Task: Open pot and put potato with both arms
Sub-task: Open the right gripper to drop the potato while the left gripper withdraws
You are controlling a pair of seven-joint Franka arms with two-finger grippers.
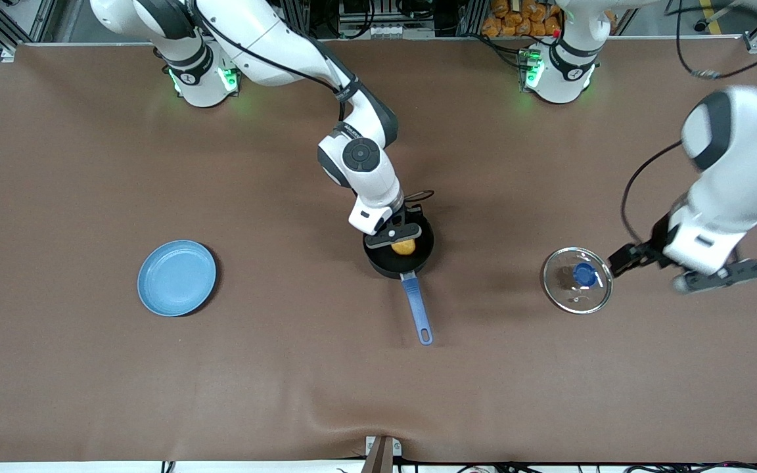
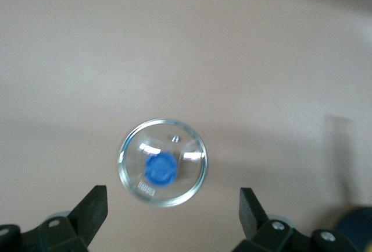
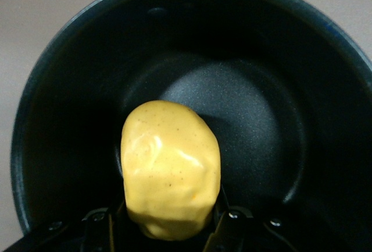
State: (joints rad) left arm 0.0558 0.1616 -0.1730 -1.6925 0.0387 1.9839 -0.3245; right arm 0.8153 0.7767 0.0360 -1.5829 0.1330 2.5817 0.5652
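The black pot (image 1: 382,266) stands open near the table's middle, its blue handle (image 1: 417,307) pointing toward the front camera. My right gripper (image 1: 401,239) is shut on the yellow-orange potato (image 1: 404,247) and holds it just inside the pot's mouth. In the right wrist view the potato (image 3: 170,167) sits between the fingers over the pot's black floor (image 3: 261,112). The glass lid (image 1: 577,280) with a blue knob lies flat on the table toward the left arm's end. My left gripper (image 1: 625,258) is open and empty, up in the air beside the lid (image 2: 163,162).
A flat light-blue plate (image 1: 177,277) lies on the brown table toward the right arm's end. The table's front edge has a small bracket (image 1: 382,453) at its middle.
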